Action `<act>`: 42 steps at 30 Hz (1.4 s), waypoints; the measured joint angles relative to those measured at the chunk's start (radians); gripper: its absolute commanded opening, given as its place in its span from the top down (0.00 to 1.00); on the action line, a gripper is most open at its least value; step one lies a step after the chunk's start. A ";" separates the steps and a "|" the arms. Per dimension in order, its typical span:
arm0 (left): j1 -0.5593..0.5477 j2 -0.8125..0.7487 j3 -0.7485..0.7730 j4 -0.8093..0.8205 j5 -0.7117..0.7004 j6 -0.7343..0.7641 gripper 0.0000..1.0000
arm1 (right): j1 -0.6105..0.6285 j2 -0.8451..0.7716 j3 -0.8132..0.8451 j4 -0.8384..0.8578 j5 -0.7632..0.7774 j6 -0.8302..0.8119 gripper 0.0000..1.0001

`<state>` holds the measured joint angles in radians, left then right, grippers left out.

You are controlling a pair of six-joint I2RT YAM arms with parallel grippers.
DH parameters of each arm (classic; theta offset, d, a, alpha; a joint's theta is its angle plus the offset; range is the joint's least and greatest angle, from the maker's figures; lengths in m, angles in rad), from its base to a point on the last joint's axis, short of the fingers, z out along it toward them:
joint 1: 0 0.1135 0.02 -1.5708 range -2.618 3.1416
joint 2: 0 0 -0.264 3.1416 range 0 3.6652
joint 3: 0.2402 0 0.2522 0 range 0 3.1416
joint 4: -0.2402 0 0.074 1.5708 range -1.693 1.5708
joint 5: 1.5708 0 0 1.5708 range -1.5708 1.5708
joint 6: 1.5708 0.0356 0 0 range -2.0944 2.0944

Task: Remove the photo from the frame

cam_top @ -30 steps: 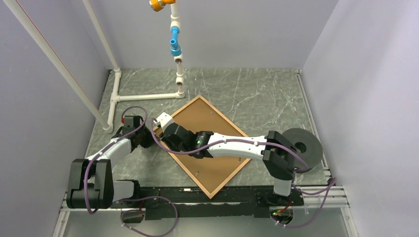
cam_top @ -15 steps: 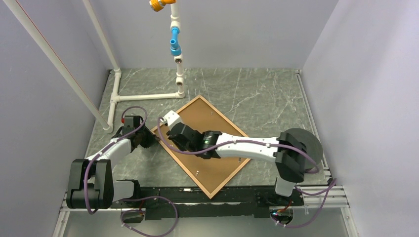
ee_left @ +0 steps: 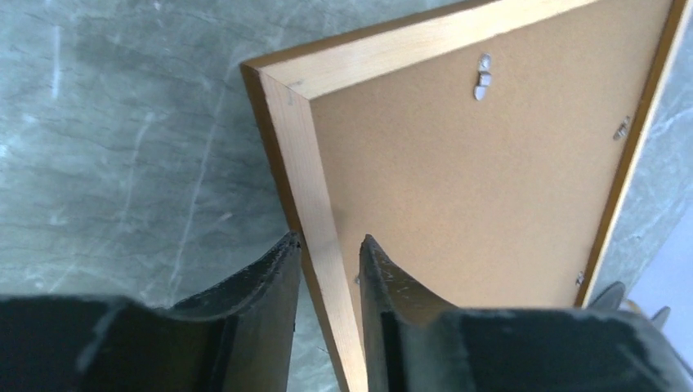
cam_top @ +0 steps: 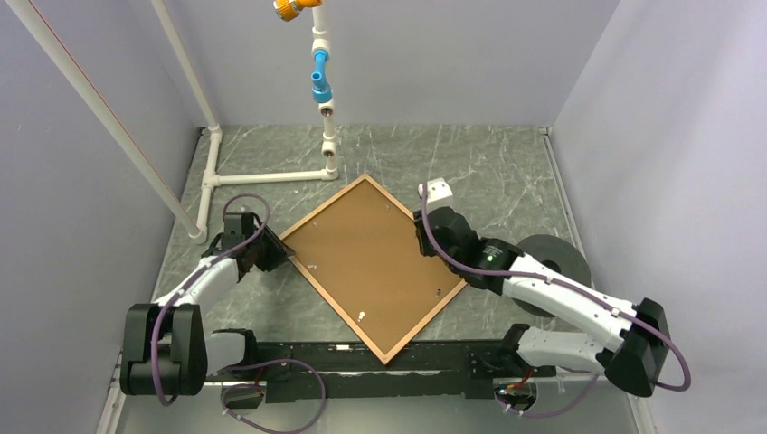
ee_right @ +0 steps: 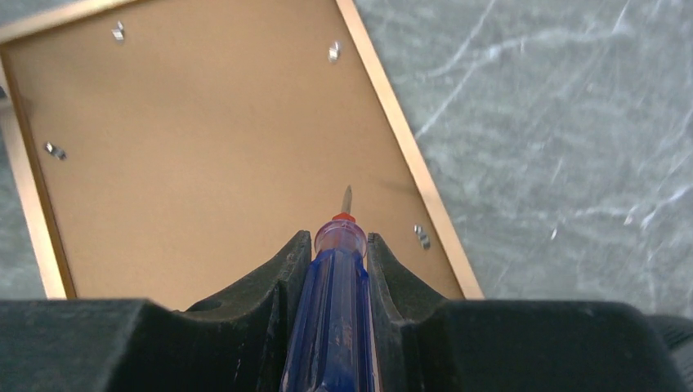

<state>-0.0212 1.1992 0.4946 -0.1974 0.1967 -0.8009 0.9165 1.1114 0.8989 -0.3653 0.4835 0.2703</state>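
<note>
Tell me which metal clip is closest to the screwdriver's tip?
The clip on the frame rail right beside the screwdriver; the other three sit farther away.

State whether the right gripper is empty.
No, the right gripper is clamped on a blue clear-plastic-handled screwdriver with a red collar.

Right gripper [ee_right: 340, 245]: fingers closed on the screwdriver [ee_right: 333, 310] handle.
Screwdriver: blue handle, thin tip over the backing board [ee_right: 204, 147], near the frame [ee_right: 409, 155] right rail.
Clips [ee_right: 333, 51]: small, metal, along the frame inner edges.
</note>
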 measured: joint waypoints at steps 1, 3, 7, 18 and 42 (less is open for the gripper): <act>0.000 -0.010 0.000 -0.005 0.014 0.003 0.56 | -0.015 -0.023 -0.034 -0.004 -0.017 0.013 1.00; 0.000 -0.033 0.000 -0.013 0.034 0.015 0.51 | -0.041 -0.059 -0.087 -0.024 -0.050 0.039 1.00; 0.000 -0.100 0.014 -0.039 0.102 0.062 0.43 | -0.100 -0.130 -0.153 -0.072 -0.119 0.093 1.00; -0.002 -0.236 0.077 -0.154 0.403 0.266 0.34 | -0.251 -0.138 -0.105 -0.068 -0.222 0.166 1.00; -0.010 -0.297 0.100 -0.181 0.589 0.449 0.31 | -0.796 0.066 0.191 -0.299 -0.673 0.188 1.00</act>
<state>-0.0307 0.9024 0.5949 -0.3782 0.7860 -0.3523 0.1207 1.1778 1.0901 -0.6647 -0.1890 0.4580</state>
